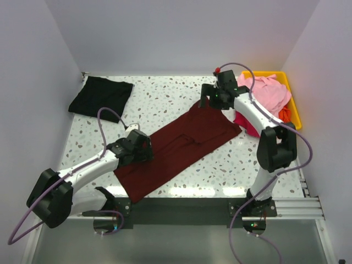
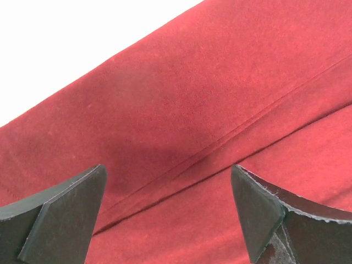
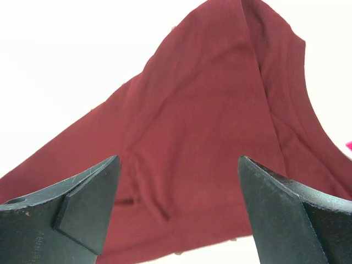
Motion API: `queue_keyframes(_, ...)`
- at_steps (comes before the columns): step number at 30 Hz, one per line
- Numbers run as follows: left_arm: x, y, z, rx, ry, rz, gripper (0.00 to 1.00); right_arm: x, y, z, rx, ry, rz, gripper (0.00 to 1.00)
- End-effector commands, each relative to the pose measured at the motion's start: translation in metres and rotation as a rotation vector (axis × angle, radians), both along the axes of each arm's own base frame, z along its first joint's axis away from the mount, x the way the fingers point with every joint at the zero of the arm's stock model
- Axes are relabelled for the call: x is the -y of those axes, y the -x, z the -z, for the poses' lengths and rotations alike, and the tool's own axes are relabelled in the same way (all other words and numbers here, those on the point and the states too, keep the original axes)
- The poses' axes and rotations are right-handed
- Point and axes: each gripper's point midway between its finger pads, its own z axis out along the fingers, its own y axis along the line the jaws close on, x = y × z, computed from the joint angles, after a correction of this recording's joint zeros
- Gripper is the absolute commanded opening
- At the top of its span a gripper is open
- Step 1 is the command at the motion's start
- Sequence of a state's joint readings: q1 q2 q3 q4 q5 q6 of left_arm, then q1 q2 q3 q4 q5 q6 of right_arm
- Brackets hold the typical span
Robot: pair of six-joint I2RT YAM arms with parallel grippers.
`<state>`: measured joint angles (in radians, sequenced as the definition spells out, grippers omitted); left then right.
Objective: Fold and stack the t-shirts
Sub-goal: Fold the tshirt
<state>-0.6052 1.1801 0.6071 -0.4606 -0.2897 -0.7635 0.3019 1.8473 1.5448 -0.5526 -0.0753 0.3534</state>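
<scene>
A large dark maroon t-shirt (image 1: 179,148) lies folded into a long strip, running diagonally across the middle of the table. My left gripper (image 1: 146,149) hovers over its left edge, open, and only maroon cloth (image 2: 220,99) shows between the fingers (image 2: 168,170). My right gripper (image 1: 212,100) is above the shirt's far corner, open and holding nothing (image 3: 179,159), with the maroon shirt (image 3: 209,121) below it. A folded black t-shirt (image 1: 102,94) rests at the far left. Light pink (image 1: 269,91), magenta (image 1: 246,122) and orange (image 1: 284,114) t-shirts are heaped at the far right.
A yellow plastic bin (image 1: 295,107) holds the heap at the far right, and the magenta cloth spills over its near edge. The speckled table (image 1: 165,91) is walled by white panels on the left, back and right.
</scene>
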Motion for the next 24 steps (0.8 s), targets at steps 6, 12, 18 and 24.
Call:
queue_keyframes(6,0.018,-0.015,-0.006,0.056,0.020,0.096,1.00,0.013,0.061,0.036,-0.097,0.012,-0.029,0.91)
queue_keyframes(12,0.015,-0.001,0.008,0.005,0.045,0.066,1.00,0.015,0.076,0.075,-0.184,0.021,-0.026,0.91)
queue_keyframes(18,0.016,0.019,0.028,-0.057,0.095,0.059,1.00,0.014,0.073,0.100,-0.232,0.035,-0.015,0.91)
queue_keyframes(24,0.020,0.033,0.035,-0.082,0.142,0.068,1.00,0.012,0.059,0.128,-0.275,0.048,0.002,0.91)
